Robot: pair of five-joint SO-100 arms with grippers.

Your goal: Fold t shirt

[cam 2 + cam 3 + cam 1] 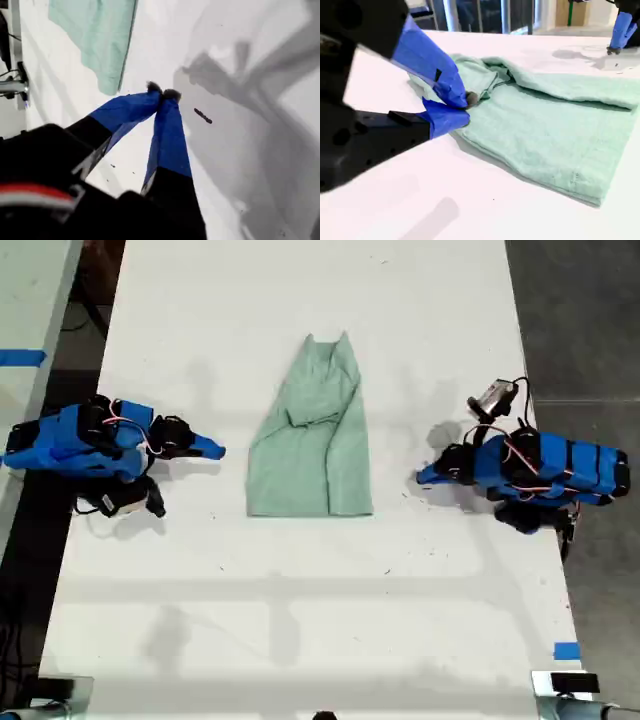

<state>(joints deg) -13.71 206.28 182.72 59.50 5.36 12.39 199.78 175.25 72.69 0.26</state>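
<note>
- The second claw sits nearest in its own wrist view. Its jaws are all but together and hold nothing. It lies low over the table, just beside the shirt and short of the cloth.
- The shirt lies flat in the middle of the table between the two arms. Its sides are already turned in, so it tapers from a wide straight hem at the exterior view's bottom to a narrow end at the exterior view's top. A rumpled ridge of doubled cloth runs along the side nearer the second claw.
- Beyond the shirt, at the exterior view's right, the first claw has its tips pressed together and is empty. It points down at bare table, near the shirt's edge but apart from it.
- Judged step: a pause between folds. The lengthwise folds look done, the crosswise fold is not yet made, and neither claw has a grip.
- The next move likely calls for both claws to open and each to pinch a corner of the wide hem.
- They would then lift together and carry the hem toward the narrow end. Even height would keep the layers from sliding.
</note>
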